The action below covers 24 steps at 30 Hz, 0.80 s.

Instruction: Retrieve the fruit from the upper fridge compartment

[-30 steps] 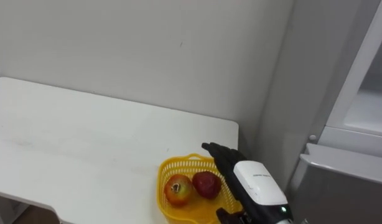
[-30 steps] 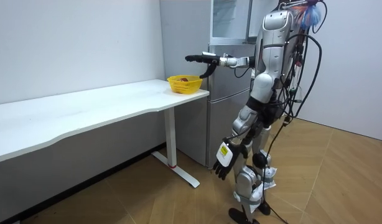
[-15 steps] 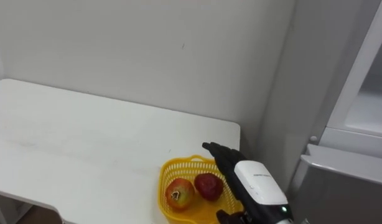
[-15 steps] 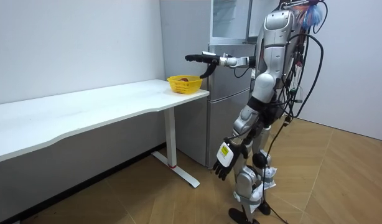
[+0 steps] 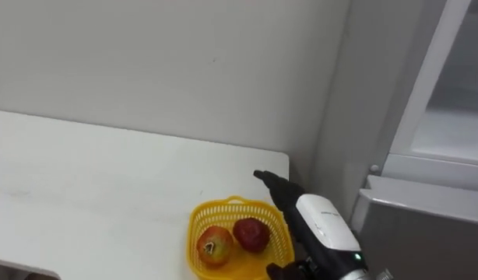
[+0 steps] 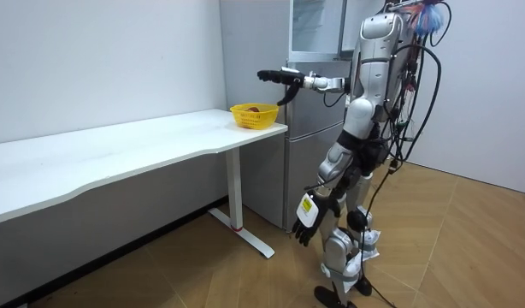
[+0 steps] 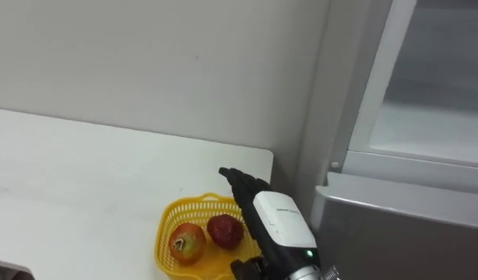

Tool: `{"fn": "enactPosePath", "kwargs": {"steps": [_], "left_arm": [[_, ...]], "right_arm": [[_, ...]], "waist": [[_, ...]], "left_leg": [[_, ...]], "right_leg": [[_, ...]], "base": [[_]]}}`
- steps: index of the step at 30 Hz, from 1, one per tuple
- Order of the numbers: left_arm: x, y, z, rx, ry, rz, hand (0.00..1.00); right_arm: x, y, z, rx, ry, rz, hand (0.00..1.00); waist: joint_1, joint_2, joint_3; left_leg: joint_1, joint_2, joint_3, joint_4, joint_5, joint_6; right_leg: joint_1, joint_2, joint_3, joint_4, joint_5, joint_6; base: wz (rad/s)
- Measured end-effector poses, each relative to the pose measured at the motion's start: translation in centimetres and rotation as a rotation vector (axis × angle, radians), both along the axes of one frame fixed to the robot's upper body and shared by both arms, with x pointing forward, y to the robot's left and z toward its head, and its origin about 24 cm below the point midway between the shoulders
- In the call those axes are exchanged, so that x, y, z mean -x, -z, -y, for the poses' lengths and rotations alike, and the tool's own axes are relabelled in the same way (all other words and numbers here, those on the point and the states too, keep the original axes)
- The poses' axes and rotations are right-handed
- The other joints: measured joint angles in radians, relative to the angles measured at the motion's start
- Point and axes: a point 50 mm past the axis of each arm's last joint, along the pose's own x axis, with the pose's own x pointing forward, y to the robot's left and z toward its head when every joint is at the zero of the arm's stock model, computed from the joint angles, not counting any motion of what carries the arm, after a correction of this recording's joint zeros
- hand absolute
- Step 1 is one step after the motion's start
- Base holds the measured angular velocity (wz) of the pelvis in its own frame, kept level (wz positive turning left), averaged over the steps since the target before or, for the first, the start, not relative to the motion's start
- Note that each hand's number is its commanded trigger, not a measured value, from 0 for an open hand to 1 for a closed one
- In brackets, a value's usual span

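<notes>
A pale wall [image 5: 145, 62] runs behind the work area. The grey fridge [image 6: 307, 145] stands just beside the right end of the long white surface [image 5: 107, 187], and the robot stands upright on the wooden floor [image 6: 203, 274] in front of the fridge, facing the corner where the two meet. A yellow mesh basket [image 5: 223, 205] sits at the surface's far right corner, near the fridge side. Two fruits lie side by side in it: a red-and-yellow fruit [image 5: 213, 245] on the left and a dark red fruit [image 5: 251, 233] on the right. Nothing stands between the basket and the arm. The right hand [image 5: 321, 225] is held out level above the basket's right rim, apart from it, its fingers [image 5: 272, 183] straight and empty. The left hand [image 6: 307, 224] hangs by the thigh, fingers relaxed, holding nothing.
</notes>
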Motion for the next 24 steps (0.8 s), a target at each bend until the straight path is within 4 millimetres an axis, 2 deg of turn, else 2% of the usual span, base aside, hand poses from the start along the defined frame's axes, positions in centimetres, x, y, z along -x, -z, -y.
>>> {"fn": "enactPosePath", "kwargs": {"steps": [5,8,11,14,16,20,24], "left_arm": [[0.0,0.0,0.0,-0.01,0.002,0.007,0.0],[0.3,0.0,0.0,-0.02,0.0,0.006,0.0],[0.2,0.1,0.1,-0.023,-0.002,0.012,0.0],[0.2,0.1,0.4,-0.032,0.015,0.015,0.0],[0.5,0.3,0.7,-0.034,0.021,-0.007,0.0],[0.6,0.5,1.1,-0.024,0.019,-0.021,0.0],[0.6,0.5,1.2,-0.021,0.018,-0.023,0.0]], "right_arm": [[0.3,-1.2,-0.7,-0.07,-0.04,0.049,0.0],[0.9,-1.7,-1.3,-0.123,-0.052,0.062,0.0],[1.9,-1.5,-1.3,-0.151,-0.053,0.058,0.0],[2.9,-1.0,-1.1,-0.212,-0.049,0.024,0.0],[3.4,-0.5,-1.2,-0.241,-0.04,-0.003,0.0],[3.5,-0.6,-1.7,-0.284,-0.046,-0.008,0.0],[3.8,-0.8,-1.9,-0.319,-0.055,-0.008,0.0]], "waist": [[-0.027,0.013,0.0064],[-0.04,0.015,0.007],[-0.042,0.012,0.0043],[-0.058,0.014,0.0037],[-0.074,0.025,-0.0012],[-0.099,0.046,-0.0004],[-0.113,0.06,-0.0055]], "left_leg": [[0.01,0.005,0.024,-0.009,0.0,0.0],[0.017,0.008,0.034,-0.016,0.0,-0.001],[0.021,0.01,0.05,-0.019,0.0,0.0],[0.021,0.01,0.052,-0.019,-0.001,0.001],[0.022,0.01,0.056,-0.019,-0.001,0.002],[0.03,0.01,0.063,-0.021,-0.002,0.003],[0.032,0.011,0.073,-0.022,-0.002,0.003]], "right_leg": [[0.002,0.008,0.031,0.0,0.002,-0.002],[0.0,0.013,0.05,0.0,0.005,-0.004],[-0.003,0.014,0.062,0.0,0.008,-0.003],[-0.005,0.014,0.067,0.0,0.011,-0.001],[-0.007,0.014,0.072,0.0,0.014,0.0],[-0.005,0.014,0.081,0.002,0.015,0.001],[-0.006,0.015,0.089,0.003,0.016,0.001]], "base": [[-0.11],[-0.15],[-0.13],[-0.06],[-0.08],[-0.07],[-0.05]]}}
